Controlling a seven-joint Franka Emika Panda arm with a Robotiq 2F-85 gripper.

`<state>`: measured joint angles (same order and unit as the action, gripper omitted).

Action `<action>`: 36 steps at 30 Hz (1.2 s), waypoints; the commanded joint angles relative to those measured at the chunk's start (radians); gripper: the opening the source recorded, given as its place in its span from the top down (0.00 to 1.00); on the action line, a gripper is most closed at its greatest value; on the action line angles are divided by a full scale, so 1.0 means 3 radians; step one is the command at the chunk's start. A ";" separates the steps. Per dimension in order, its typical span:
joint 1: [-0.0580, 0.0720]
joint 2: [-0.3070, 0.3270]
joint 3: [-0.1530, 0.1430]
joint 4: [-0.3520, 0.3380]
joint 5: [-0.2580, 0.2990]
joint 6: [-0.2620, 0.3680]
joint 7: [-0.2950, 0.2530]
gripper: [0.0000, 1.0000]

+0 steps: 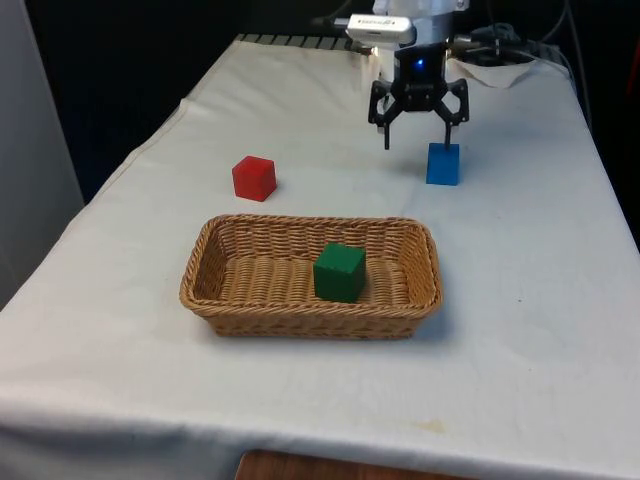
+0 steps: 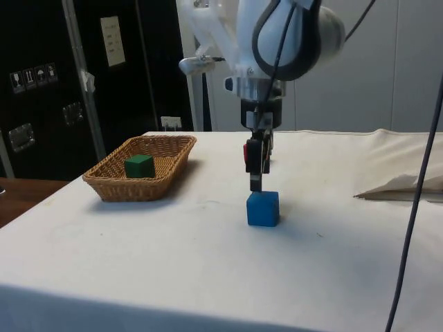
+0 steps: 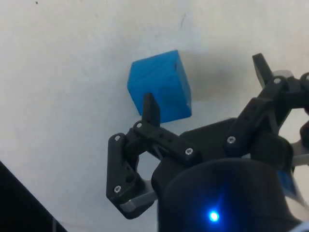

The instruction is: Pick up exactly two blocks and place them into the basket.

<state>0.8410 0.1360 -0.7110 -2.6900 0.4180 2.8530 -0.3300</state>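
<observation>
Now gripper [image 1: 419, 130] spread wide, empty, hovering over blue block [image 1: 443, 164] on the surface at front view's upper right; block looks light, rigid, best pinched across opposite flat sides; green block [image 1: 339, 272] in basket [image 1: 230, 305]

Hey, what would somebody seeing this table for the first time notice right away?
Probably the wicker basket near the table's front edge, with a green block already inside it. Behind it the black gripper hangs open just above a blue block, and a red block sits alone on the cloth towards the front view's left.
</observation>
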 commanded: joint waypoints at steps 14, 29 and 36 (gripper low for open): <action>-0.0053 -0.0147 0.0163 -0.0080 0.0413 0.0020 -0.0210 0.00; -0.0067 -0.0013 0.0367 -0.0057 0.0647 0.0020 -0.0223 0.00; -0.0087 0.0123 0.0477 -0.0017 0.0700 0.0053 -0.0187 0.00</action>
<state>0.8160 0.1840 -0.5750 -2.6940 0.6080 2.8590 -0.3770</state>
